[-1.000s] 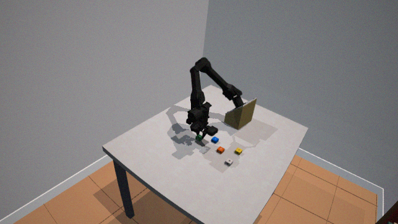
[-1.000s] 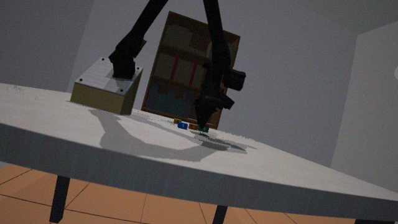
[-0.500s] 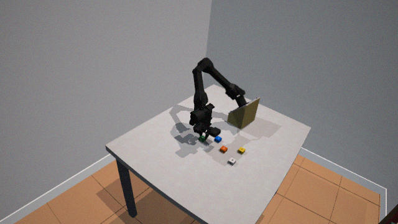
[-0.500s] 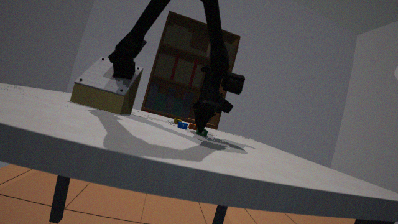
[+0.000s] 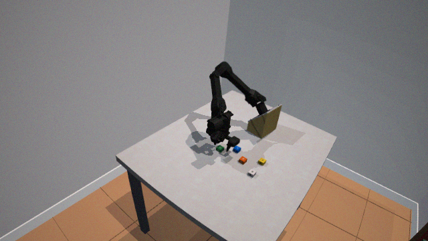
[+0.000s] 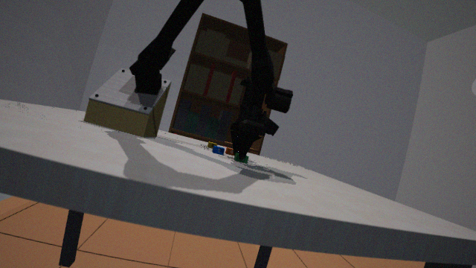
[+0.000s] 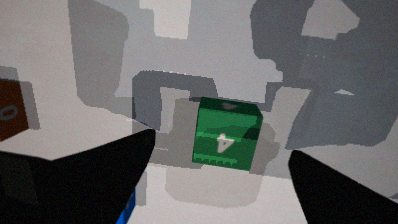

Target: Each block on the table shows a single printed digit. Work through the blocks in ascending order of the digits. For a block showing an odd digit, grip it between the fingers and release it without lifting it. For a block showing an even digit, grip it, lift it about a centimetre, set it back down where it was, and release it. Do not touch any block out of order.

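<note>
A green block [image 5: 220,148] [image 6: 244,159] [image 7: 227,125] showing a 4 rests on the table. My gripper [image 5: 222,146] [image 6: 241,156] [image 7: 221,146] is open, its fingertips low on either side of the green block, with a gap to each side in the wrist view. An orange block [image 5: 243,160] [image 6: 229,151] [image 7: 11,127] shows what looks like a 0 at the wrist view's left edge. A blue block [image 5: 237,149] [image 6: 218,150] [image 7: 128,211] is mostly hidden behind the left finger there. A yellow block [image 5: 262,161] [image 6: 212,144] and a white block [image 5: 252,173] lie farther off; their digits are too small to read.
The arm's base stands on a wedge-shaped mount [image 5: 267,125] [image 6: 115,117] on the table [image 5: 187,181] [image 6: 208,208]. The blue block is close beside the gripper, on the mount's side. A bookcase [image 6: 219,59] stands beyond the table.
</note>
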Robot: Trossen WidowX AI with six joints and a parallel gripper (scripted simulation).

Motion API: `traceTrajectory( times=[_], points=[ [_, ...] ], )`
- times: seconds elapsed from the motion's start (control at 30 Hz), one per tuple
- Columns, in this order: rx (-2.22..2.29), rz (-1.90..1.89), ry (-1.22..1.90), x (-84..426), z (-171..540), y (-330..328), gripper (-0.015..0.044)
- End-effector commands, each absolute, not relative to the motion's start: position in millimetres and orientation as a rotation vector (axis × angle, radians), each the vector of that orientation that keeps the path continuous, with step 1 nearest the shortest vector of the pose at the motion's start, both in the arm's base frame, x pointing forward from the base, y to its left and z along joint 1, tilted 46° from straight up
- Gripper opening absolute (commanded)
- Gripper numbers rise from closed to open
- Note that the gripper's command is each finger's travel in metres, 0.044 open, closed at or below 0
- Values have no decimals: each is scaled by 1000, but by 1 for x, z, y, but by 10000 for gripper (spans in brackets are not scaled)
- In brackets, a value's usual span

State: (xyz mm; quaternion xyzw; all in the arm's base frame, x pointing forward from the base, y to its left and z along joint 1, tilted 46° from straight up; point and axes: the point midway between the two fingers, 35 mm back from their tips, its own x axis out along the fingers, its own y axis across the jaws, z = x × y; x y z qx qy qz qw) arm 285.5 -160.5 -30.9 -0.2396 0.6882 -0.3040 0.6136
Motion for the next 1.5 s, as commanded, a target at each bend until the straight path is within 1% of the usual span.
traceTrajectory(
  times=[0.0, 0.07, 0.17, 0.23, 0.4, 0.5, 0.53, 0.83, 1.0, 1.13, 1.3, 1.47],
  points=[
    [-556, -697, 1589, 287, -23, -153, 400],
    [-556, -697, 1589, 290, -8, -137, 400],
    [-556, -697, 1589, 290, -6, -135, 400],
    [-554, -695, 1589, 293, 0, -128, 348],
    [-553, -694, 1589, 301, 48, -80, 216],
    [-553, -695, 1589, 301, 50, -78, 138],
    [-553, -695, 1589, 301, 50, -78, 120],
    [-552, -692, 1589, 307, 45, -72, 120],
    [-542, -677, 1587, 341, 0, -23, 120],
    [-539, -675, 1587, 356, -44, 21, 120],
    [-542, -685, 1586, 357, -104, 73, 120],
    [-543, -687, 1586, 356, -113, 79, 120]
  ],
)
